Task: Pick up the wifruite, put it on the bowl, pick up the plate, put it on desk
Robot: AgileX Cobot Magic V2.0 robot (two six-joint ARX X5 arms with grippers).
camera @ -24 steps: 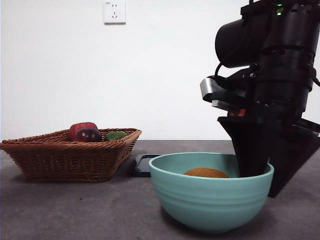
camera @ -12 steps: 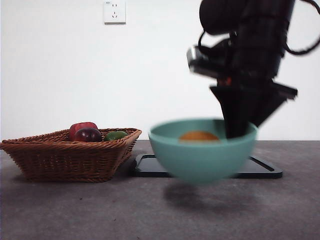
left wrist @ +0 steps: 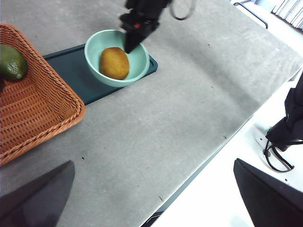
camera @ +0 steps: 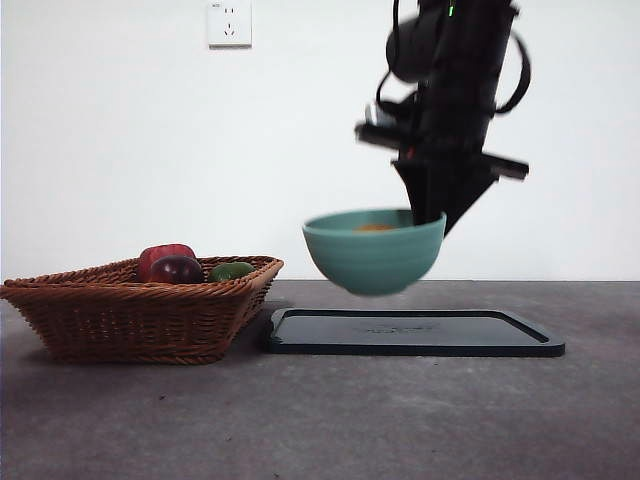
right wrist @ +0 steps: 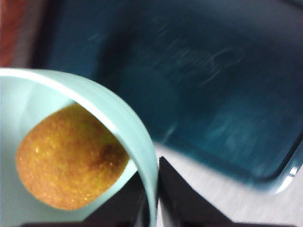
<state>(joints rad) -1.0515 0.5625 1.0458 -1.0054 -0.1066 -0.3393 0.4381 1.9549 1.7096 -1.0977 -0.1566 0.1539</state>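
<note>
Above the grey table (camera: 120,420) and its dark tray (camera: 415,332), the right gripper (right wrist: 152,198) is holding the bowl (camera: 373,250) aloft, fingers pinching its rim, with the wifruite (left wrist: 114,63) already lying inside, so only setting the bowl down is seemingly remaining, while the left gripper is waiting, fingers wide.

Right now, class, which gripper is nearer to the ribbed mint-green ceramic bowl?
The right gripper: its jaws pinch the mint-green ceramic bowl at the rim, holding it above the black tray. The left gripper is well away, over the table's near edge.
</note>
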